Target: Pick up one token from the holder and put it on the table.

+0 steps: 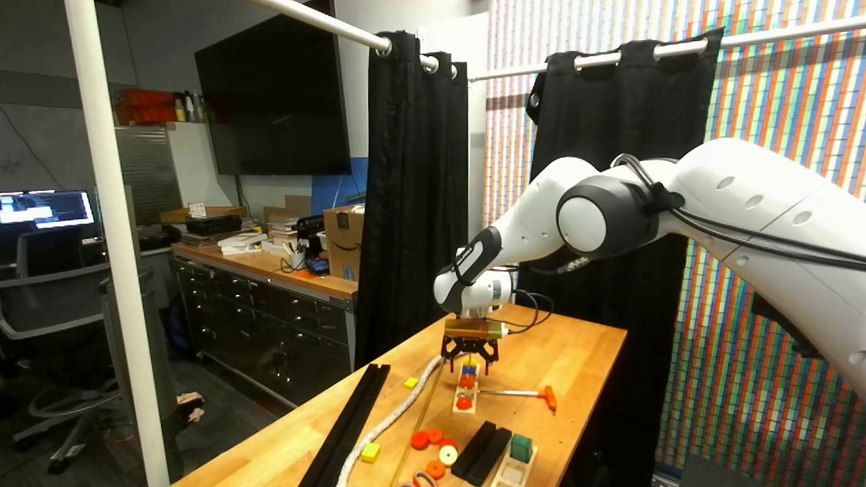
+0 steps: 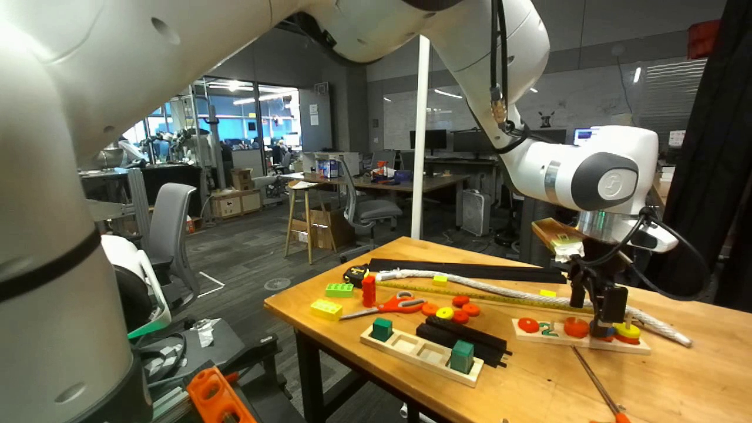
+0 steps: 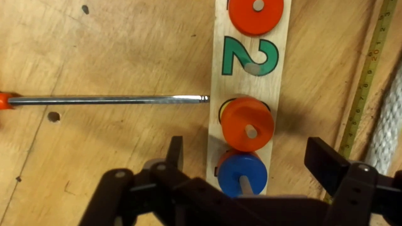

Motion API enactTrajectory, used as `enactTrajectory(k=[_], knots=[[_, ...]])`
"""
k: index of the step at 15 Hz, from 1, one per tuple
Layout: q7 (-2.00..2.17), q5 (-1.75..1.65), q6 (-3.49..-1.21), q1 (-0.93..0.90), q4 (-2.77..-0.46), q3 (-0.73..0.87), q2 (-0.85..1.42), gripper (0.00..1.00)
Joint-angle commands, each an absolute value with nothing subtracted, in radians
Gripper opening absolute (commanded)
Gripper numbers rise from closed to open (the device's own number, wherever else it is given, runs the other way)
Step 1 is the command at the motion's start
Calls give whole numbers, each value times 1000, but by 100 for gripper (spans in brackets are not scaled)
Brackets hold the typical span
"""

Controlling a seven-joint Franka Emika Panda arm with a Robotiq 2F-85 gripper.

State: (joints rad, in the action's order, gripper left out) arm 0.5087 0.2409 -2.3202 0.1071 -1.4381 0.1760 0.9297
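The holder is a light wooden strip with pegs and round tokens, seen in the wrist view (image 3: 246,86) and both exterior views (image 1: 472,408) (image 2: 537,337). Orange-red tokens (image 3: 256,20) (image 3: 246,117) sit on two pegs. The peg at the green 2 is bare. A blue token (image 3: 235,171) tops another stack over an orange one. A yellow token (image 2: 628,329) tops the far-end stack, hidden in the wrist view. My gripper (image 3: 248,153) is open and empty, pointing down, its fingers on either side of the strip near the blue token, with gaps both sides. The table (image 1: 582,338) is honey-coloured wood.
An orange-handled driver (image 3: 110,100) lies with its shaft tip close to the holder's side. A tape measure blade (image 3: 361,94) and white rope (image 3: 388,125) run along the opposite side. Loose discs (image 2: 461,300), scissors (image 2: 396,304), black bars (image 2: 467,338) and a tray with green cubes (image 2: 405,354) lie farther off.
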Motion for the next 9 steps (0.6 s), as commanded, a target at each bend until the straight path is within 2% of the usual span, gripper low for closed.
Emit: enactTrajectory(k=[1,9], knots=[[524,229,-2267,118,-1347,177,977,100],[515,234,-2206,131,-1292,168,1009,100]])
